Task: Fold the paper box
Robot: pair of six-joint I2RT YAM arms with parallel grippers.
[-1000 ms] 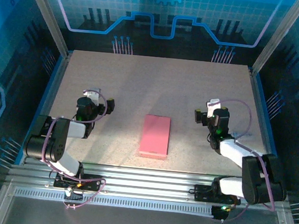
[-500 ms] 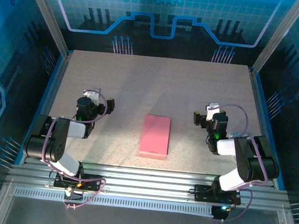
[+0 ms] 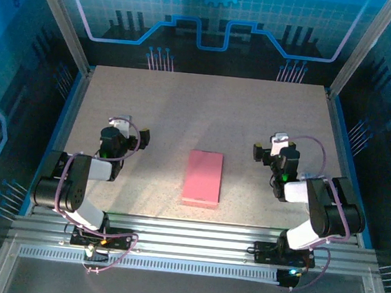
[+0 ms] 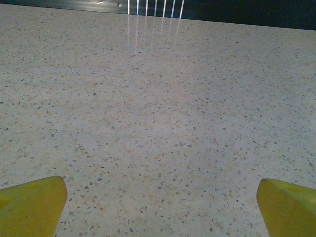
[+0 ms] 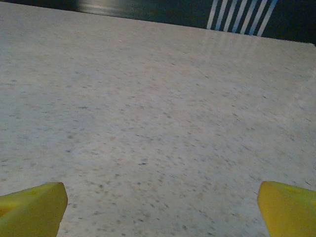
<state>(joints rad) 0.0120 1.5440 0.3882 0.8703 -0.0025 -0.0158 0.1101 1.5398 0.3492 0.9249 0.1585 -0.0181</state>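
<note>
Mostly cropped fingertips (image 4: 29, 205), paper box (image 3: 203, 178) flaps indistinct

The paper box (image 3: 203, 178) lies on the tabletop (image 3: 206, 106) near the middle of its near edge, between the left gripper (image 3: 129, 132) and the right gripper (image 3: 268, 148), apparently touching neither.

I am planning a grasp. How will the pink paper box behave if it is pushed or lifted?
The paper box lies flat and looks thin, so it is probably light and should slide on the speckled table, not roll or tip. Lifted by one edge, it may well bend or sag.
</note>
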